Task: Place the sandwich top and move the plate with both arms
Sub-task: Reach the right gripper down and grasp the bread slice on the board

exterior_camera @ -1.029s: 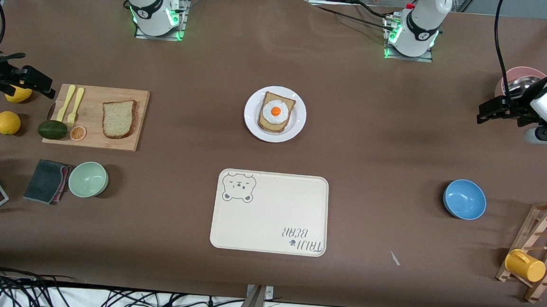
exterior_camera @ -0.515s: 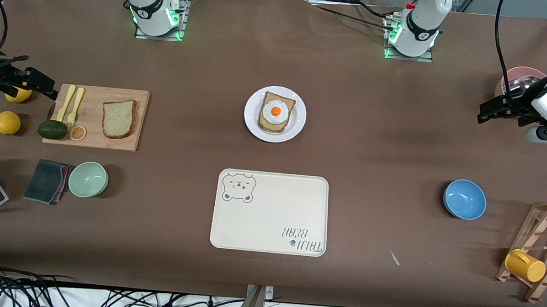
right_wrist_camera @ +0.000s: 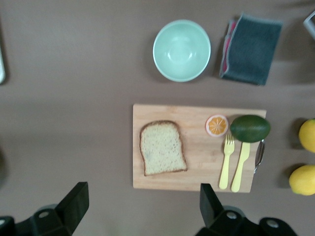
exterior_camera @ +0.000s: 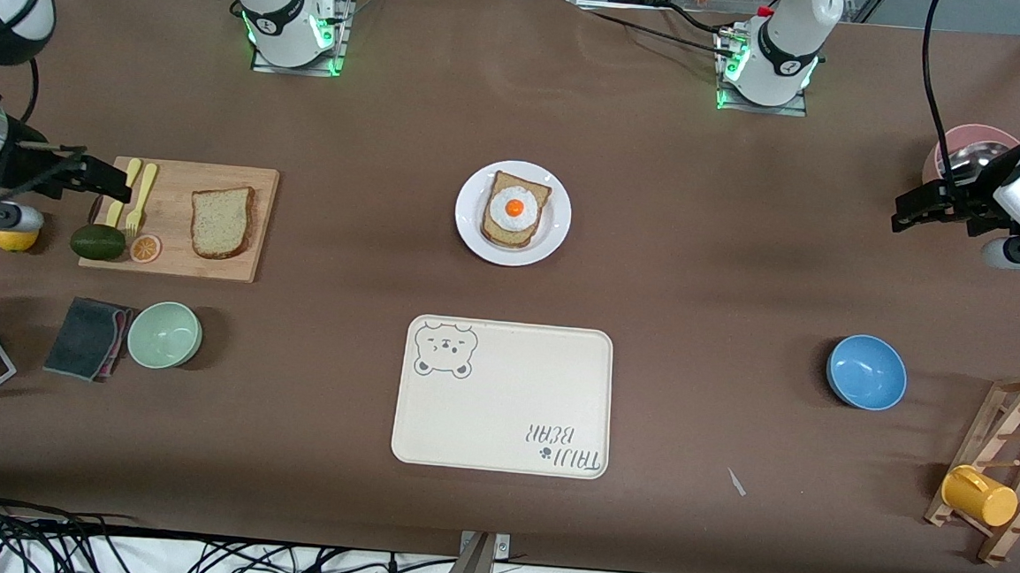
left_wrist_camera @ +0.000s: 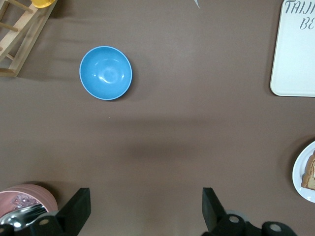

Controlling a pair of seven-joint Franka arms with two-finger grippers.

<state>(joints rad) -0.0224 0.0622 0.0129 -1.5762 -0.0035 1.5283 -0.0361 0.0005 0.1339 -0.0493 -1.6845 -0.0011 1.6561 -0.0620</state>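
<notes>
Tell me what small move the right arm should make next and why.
Probably carry the right end effector along the wooden board until it is over the sandwich top, then lower. It hangs open over the board's fork end, the plain slice lies untouched, and the egg slice on the plate is uncovered. The left end effector waits, open, near the pink bowl.

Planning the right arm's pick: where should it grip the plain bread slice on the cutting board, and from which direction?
Probably from straight above, pinching the sandwich top across its two long crust edges. It lies flat on the wooden board, apart from the forks, so its sides are free. The right gripper is open.
</notes>
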